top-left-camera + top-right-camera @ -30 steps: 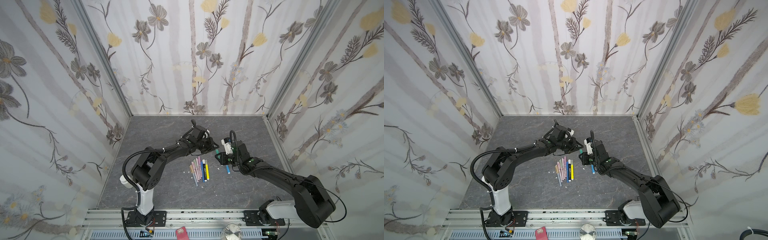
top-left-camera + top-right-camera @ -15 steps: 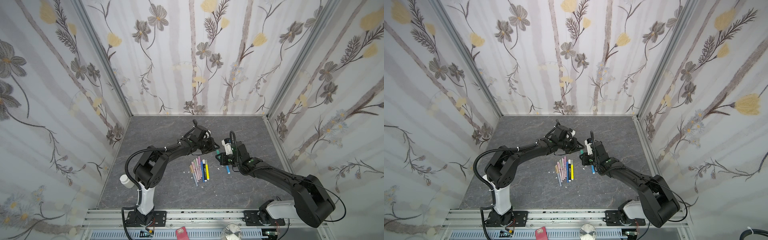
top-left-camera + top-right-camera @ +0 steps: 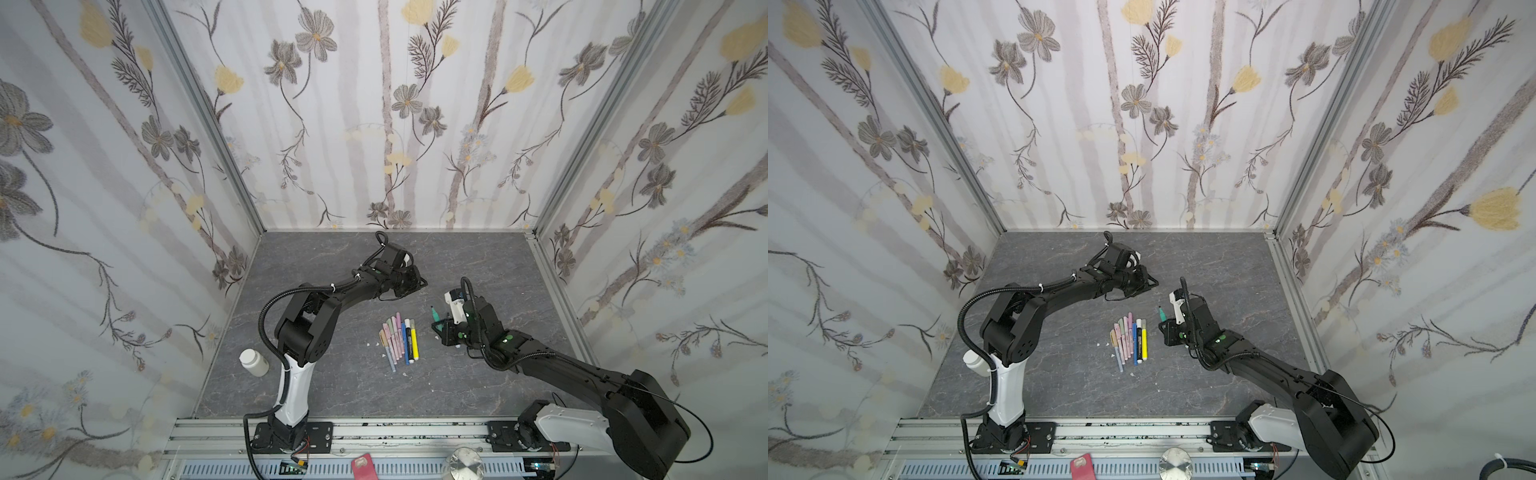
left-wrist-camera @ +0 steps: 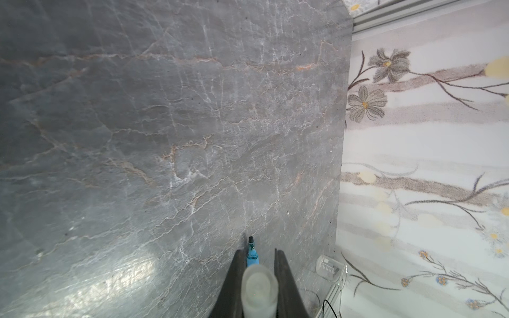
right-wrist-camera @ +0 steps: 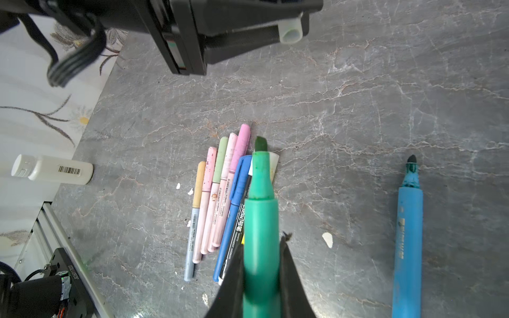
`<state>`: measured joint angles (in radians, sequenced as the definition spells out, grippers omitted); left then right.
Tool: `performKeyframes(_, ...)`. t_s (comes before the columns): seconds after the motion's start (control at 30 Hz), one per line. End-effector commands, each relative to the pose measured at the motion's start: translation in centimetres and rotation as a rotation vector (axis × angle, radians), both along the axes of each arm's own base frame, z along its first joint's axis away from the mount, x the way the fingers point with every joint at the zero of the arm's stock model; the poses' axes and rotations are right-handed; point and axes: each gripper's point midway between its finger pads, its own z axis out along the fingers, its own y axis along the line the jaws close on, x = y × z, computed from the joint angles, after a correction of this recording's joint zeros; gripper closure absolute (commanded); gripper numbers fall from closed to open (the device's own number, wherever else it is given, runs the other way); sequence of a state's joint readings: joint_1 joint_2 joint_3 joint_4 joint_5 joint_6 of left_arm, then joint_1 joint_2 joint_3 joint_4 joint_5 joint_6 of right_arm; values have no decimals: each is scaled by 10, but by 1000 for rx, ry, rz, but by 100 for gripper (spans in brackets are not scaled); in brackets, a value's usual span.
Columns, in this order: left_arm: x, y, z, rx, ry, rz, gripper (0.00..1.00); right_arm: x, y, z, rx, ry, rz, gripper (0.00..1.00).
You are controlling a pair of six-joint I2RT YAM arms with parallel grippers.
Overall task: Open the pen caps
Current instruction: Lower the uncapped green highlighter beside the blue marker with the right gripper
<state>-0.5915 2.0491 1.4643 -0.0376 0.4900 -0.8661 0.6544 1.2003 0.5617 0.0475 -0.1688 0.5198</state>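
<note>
Nearest to the front rail, at the left edge of the table (image 3: 332, 386), a white bottle (image 3: 253, 362) stands upright. A little farther in, around the middle, a bunch of pens (image 3: 399, 336) lies side by side, touching each other: pink, green, orange-and-grey, blue, black and yellow. As far as the right wrist view shows, their caps are on.

Just to the right of the bunch, the right gripper (image 5: 261, 247) is clamped on a green pen (image 5: 260, 234). Its dark tip is bare and points away from the gripper, raised above the bunch. A blue pen (image 5: 407, 234), also with a bare tip, lies flat on the table near this gripper, apart from the bunch.

Farther back, toward the rear wall, the left gripper (image 4: 258, 251) is closed around a pale cap (image 4: 259, 289), with one finger on each side. The cap is held off the table, well apart from the green pen.
</note>
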Motion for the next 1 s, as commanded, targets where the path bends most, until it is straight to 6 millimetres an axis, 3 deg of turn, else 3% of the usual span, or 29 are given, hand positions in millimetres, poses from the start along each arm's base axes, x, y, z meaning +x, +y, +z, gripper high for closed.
performKeyframes(0.0,12,16,0,32,-24,36,100,0,-5,-2,-5,-2,-30,100)
performKeyframes(0.13,16,44,10,39,-39,70,100,1,-14,-13,-62,16,-60,100)
performKeyframes(0.33,12,103,18,98,-57,119,100,9,-30,-36,-194,64,-129,100)
performKeyframes(0.57,-10,171,0,157,-19,188,100,15,-32,-55,-270,98,-160,100)
performKeyframes(0.77,-22,200,-15,169,7,231,100,21,-31,-71,-382,120,-172,98)
performKeyframes(0.93,-25,203,-24,174,19,226,100,23,-44,-82,-509,127,-210,97)
performKeyframes(0.97,-25,202,-26,174,23,223,100,30,-39,-75,-507,110,-218,97)
